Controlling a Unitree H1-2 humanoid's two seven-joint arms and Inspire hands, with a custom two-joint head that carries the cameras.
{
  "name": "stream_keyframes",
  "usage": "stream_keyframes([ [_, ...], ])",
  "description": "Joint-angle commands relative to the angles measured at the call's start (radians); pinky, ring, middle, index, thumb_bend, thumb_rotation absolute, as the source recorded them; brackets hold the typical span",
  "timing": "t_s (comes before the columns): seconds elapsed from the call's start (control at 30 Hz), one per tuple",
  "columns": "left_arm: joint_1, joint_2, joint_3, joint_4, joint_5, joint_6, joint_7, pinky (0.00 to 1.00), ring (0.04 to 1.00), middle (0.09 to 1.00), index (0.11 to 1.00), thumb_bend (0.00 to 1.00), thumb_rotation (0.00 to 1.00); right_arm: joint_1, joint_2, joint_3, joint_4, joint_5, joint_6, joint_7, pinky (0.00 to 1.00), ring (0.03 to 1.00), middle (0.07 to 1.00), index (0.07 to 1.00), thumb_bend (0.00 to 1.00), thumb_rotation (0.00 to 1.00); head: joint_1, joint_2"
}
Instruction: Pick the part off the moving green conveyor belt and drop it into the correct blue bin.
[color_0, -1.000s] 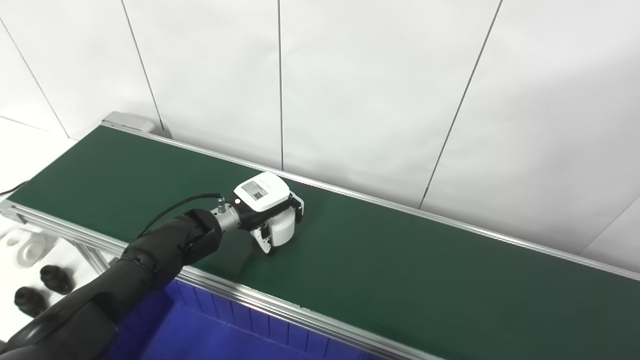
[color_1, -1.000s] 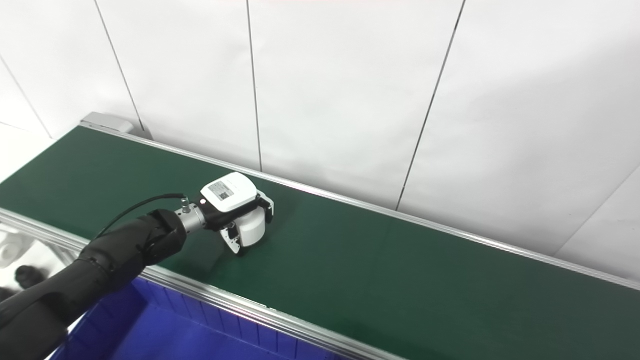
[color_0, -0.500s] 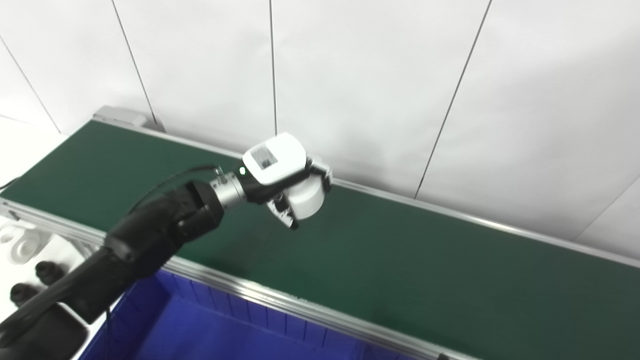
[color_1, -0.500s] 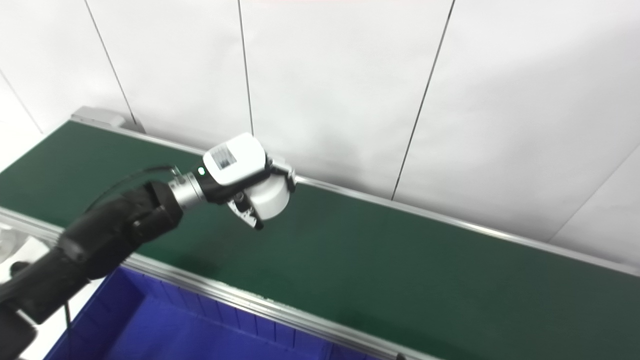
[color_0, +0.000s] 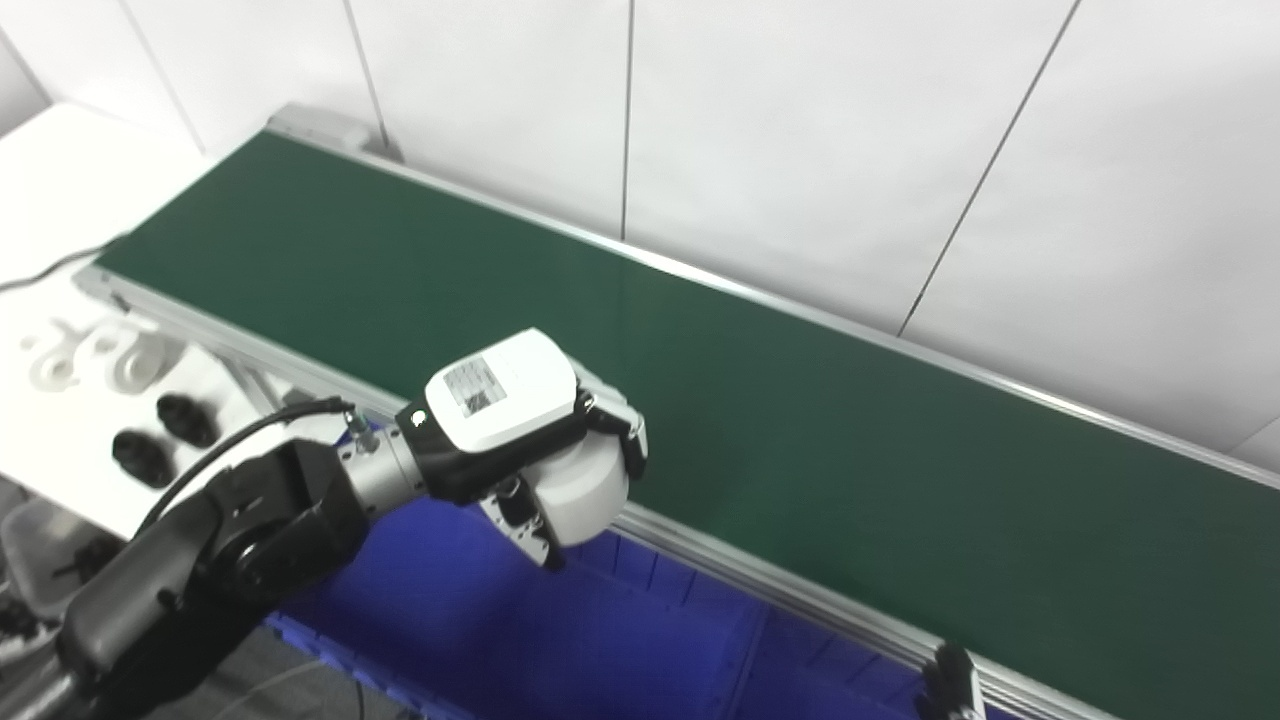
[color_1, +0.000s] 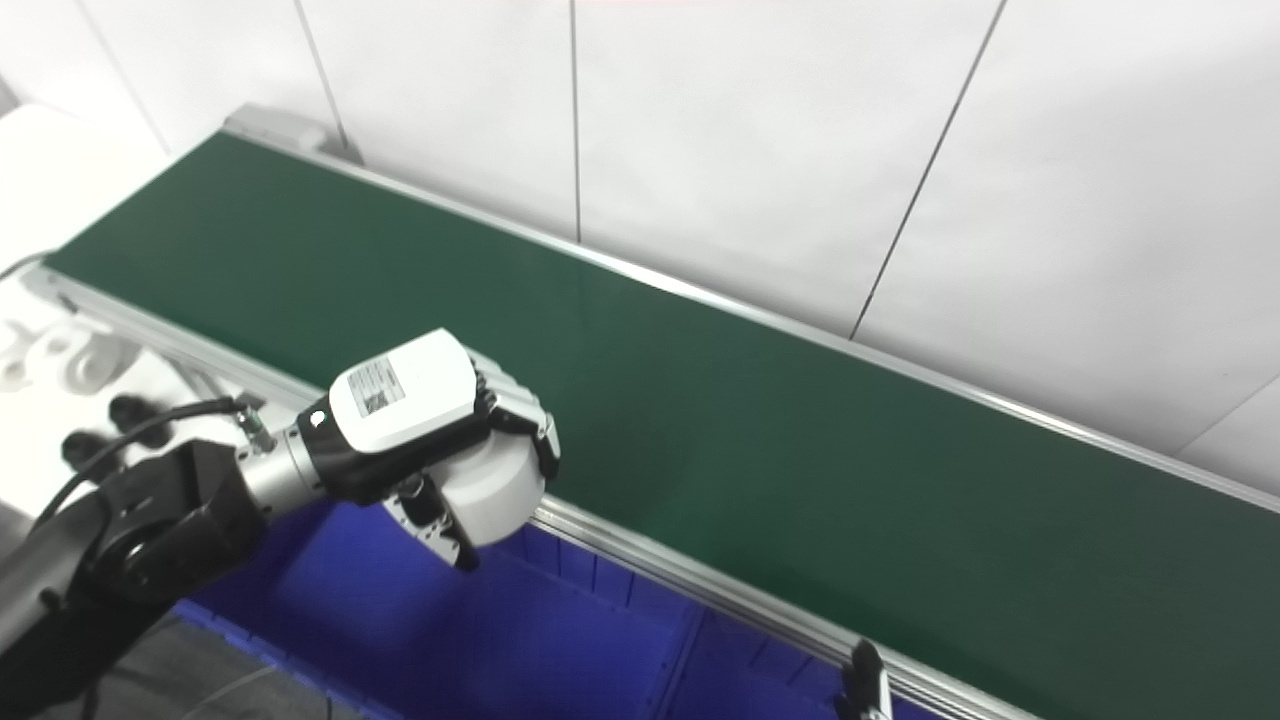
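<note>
My left hand (color_0: 505, 425) is shut on a white cylindrical part (color_0: 585, 495), with the fingers wrapped over its top and side. Hand and part hang in the air over the conveyor's front rail (color_0: 760, 585), above the near blue bin (color_0: 600, 640). The part also shows in the right eye view (color_1: 490, 490). The green conveyor belt (color_0: 800, 440) runs from far left to near right and carries nothing that I can see. Only the fingertips of my right hand are in view.
White ring-shaped parts (color_0: 130, 360) and black parts (color_0: 185, 420) lie on the white table at the left. A white panelled wall stands right behind the belt. The fingertips of my right hand stick up at the bin's edge, bottom right.
My left hand lifted the white part off the belt and carried it toward me, over the front rail and above the blue bin. The camera view has also shifted.
</note>
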Motion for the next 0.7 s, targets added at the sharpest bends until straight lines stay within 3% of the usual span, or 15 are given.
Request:
stream_keyframes([
  [0.0, 0.077, -0.035, 0.005, -0.011, 0.044, -0.031, 0.061, 0.37, 0.427, 0.492, 0.506, 0.50, 0.00, 0.011, -0.005, -0.009, -0.037, 0.015, -0.011, 0.016, 0.95, 0.973, 1.000, 1.000, 0.96, 1.00, -0.002, 0.004],
  [0.17, 0.153, -0.085, -0.001, 0.143, 0.160, -0.122, 0.180, 0.40, 0.445, 0.492, 0.488, 0.50, 0.00, 0.011, -0.008, -0.019, -0.028, 0.024, -0.016, 0.035, 0.92, 0.954, 1.000, 1.000, 0.95, 1.00, -0.024, 0.005],
  [0.4, 0.125, -0.114, 0.003, 0.242, 0.274, -0.066, 0.180, 0.38, 0.410, 0.484, 0.516, 0.50, 0.00, 0.010, -0.007, -0.025, -0.021, 0.045, -0.017, 0.057, 0.90, 0.952, 1.000, 1.000, 0.96, 0.98, -0.045, -0.001],
  [0.5, 0.131, -0.131, 0.012, 0.231, 0.323, 0.011, 0.132, 0.38, 0.402, 0.471, 0.537, 0.50, 0.00, 0.011, -0.007, -0.028, -0.021, 0.056, -0.019, 0.062, 0.89, 0.941, 0.999, 1.000, 0.96, 0.96, -0.047, 0.001],
  [0.53, 0.136, -0.134, 0.016, 0.217, 0.335, 0.044, 0.101, 0.41, 0.461, 0.479, 0.517, 0.51, 0.00, 0.011, -0.007, -0.029, -0.022, 0.056, -0.019, 0.063, 0.89, 0.939, 0.998, 1.000, 0.96, 0.96, -0.049, 0.002],
  [0.57, 0.140, -0.133, 0.017, 0.200, 0.354, 0.073, 0.068, 0.46, 0.544, 0.582, 0.586, 0.77, 0.02, 0.012, -0.006, -0.029, -0.024, 0.056, -0.018, 0.063, 0.88, 0.935, 0.996, 1.000, 0.96, 0.96, -0.049, 0.002],
  [0.6, 0.145, -0.126, 0.015, 0.177, 0.389, 0.099, 0.028, 0.55, 0.639, 0.682, 0.672, 0.90, 0.12, 0.012, -0.005, -0.030, -0.025, 0.058, -0.017, 0.064, 0.88, 0.932, 0.994, 1.000, 0.97, 0.96, -0.049, 0.002],
  [0.63, 0.148, -0.121, 0.011, 0.162, 0.414, 0.116, 0.002, 0.66, 0.728, 0.770, 0.756, 0.97, 0.25, 0.013, -0.005, -0.030, -0.026, 0.059, -0.017, 0.066, 0.88, 0.929, 0.993, 1.000, 0.97, 0.95, -0.051, 0.002],
  [0.67, 0.150, -0.116, 0.008, 0.147, 0.434, 0.127, -0.022, 0.67, 0.736, 0.779, 0.765, 0.98, 0.26, 0.013, -0.005, -0.031, -0.027, 0.058, -0.017, 0.067, 0.88, 0.929, 0.993, 1.000, 0.97, 0.95, -0.051, 0.002],
])
